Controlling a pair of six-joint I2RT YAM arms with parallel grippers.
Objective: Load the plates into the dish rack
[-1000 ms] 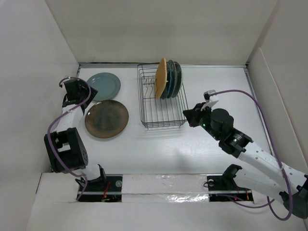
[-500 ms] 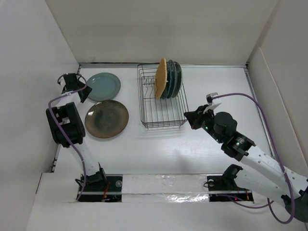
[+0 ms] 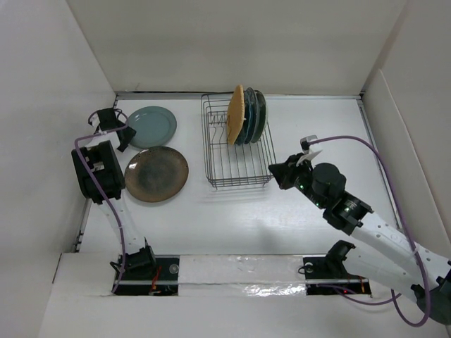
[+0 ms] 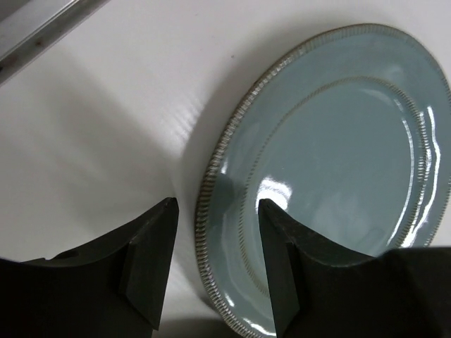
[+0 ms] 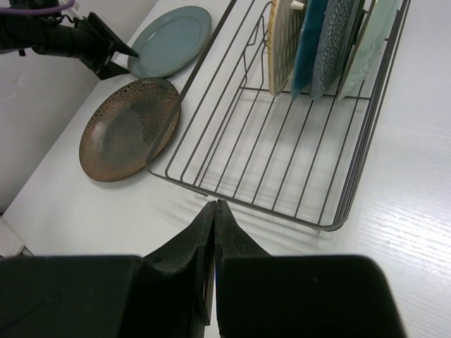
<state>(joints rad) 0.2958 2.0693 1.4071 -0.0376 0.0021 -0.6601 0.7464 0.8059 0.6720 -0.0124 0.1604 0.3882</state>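
A: Nearest the arm bases we log the right gripper (image 5: 213, 211). Its jaws are pressed together with nothing between them, and it hangs over the table (image 3: 211, 218) just short of the near right corner of the dish rack (image 3: 236, 165).

B: Agreed. Left of the rack, the brown plate (image 3: 156, 174) lies flat on the table, apart from both grippers.

A: Just beyond it we note the grey-teal plate (image 4: 331, 155), also lying flat. The left gripper (image 4: 216, 211) sits at its left rim, jaws spread.

B: In the left wrist view we see the ribbed rim running down between the two jaws. One jaw is over bare table outside the plate and the other is over the plate's face. We cannot tell whether either touches it.

A: Farthest, at the rack's back end, we count four plates standing on edge side by side. Left to right they are the orange-tan plate (image 5: 285, 35), the dark teal plate (image 5: 311, 35), the blue-patterned plate (image 5: 340, 35) and the pale mint plate (image 5: 375, 32).
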